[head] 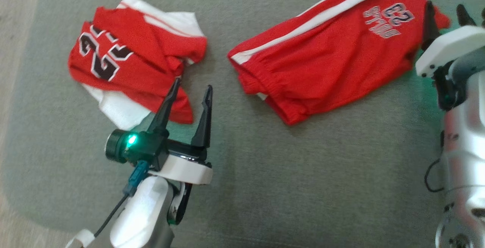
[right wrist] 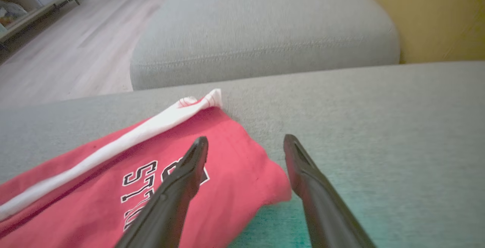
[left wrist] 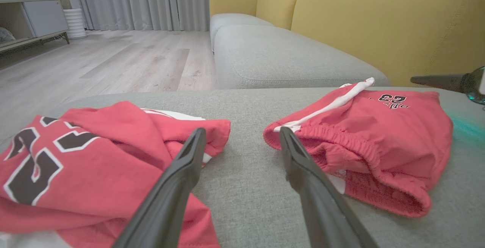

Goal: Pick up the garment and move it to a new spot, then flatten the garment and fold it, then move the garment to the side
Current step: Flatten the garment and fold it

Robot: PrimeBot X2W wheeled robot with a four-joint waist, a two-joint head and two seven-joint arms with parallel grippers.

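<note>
Two red garments lie on a grey cushion (head: 265, 187). A crumpled red and white jersey (head: 125, 62) with a dark number lies at the left, and red shorts (head: 326, 54) with a white side stripe and a printed 23 lie at the right. My left gripper (head: 192, 87) is open, its fingertips at the jersey's near right edge, over the gap between jersey (left wrist: 75, 164) and shorts (left wrist: 379, 138). My right gripper (head: 445, 9) is open at the shorts' far right corner. In the right wrist view it (right wrist: 246, 140) straddles that corner of the shorts (right wrist: 235, 157). Neither holds anything.
A wooden floor (head: 15, 13) runs along the cushion's left edge. Beyond the cushion stands a sofa with grey seats (left wrist: 284, 54) and a yellow back (left wrist: 379, 24). Bare grey fabric stretches between and in front of the two garments.
</note>
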